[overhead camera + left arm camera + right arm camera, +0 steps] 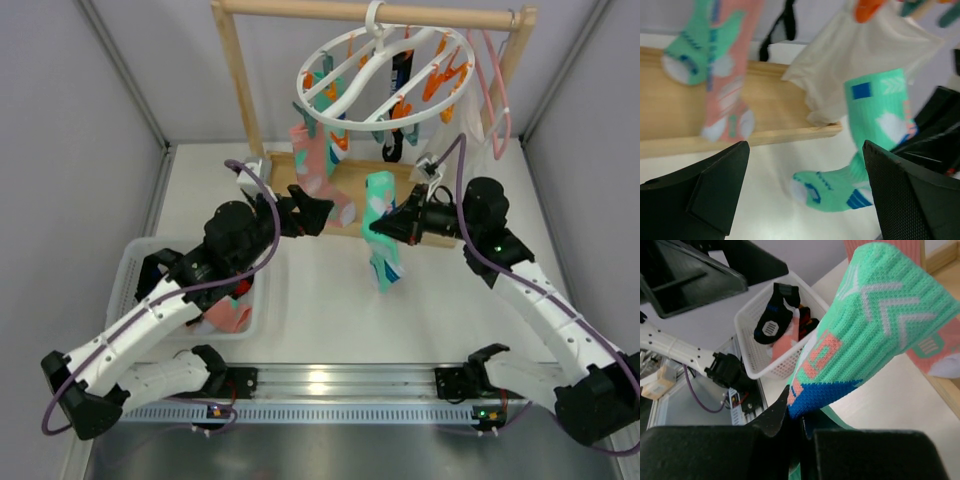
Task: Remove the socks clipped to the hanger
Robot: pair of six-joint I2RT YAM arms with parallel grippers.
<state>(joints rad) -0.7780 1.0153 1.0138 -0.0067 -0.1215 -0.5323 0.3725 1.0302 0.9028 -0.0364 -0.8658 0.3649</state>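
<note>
Clamping the mint-green sock point(880, 315) near its middle, the right gripper point(795, 425) has its jaws closed tight on the fabric, so the cuff stands above the fingers and the foot hangs below them over the table top point(330, 300). This mid-length grip is judged to let the sock be carried away from the hanger point(385, 70), which hangs by its hook from the wooden rack point(235, 80) just behind. The left gripper point(805, 175) is spread wide and grasps nothing; it faces the pink sock point(315, 170) hanging from the ring, probably lined up for the next pull. Further out, a white basket point(126, 280) sits beside the left arm with a black sock point(772, 320) among its contents, the likely drop point. Not resolvable: whether the mint-green sock's cuff is fully free of the clips point(445, 78), since a white cloth point(840, 65) overlaps it in the left wrist view; the right fingertips, covered by fabric; and the number of socks on the ring's far side.
</note>
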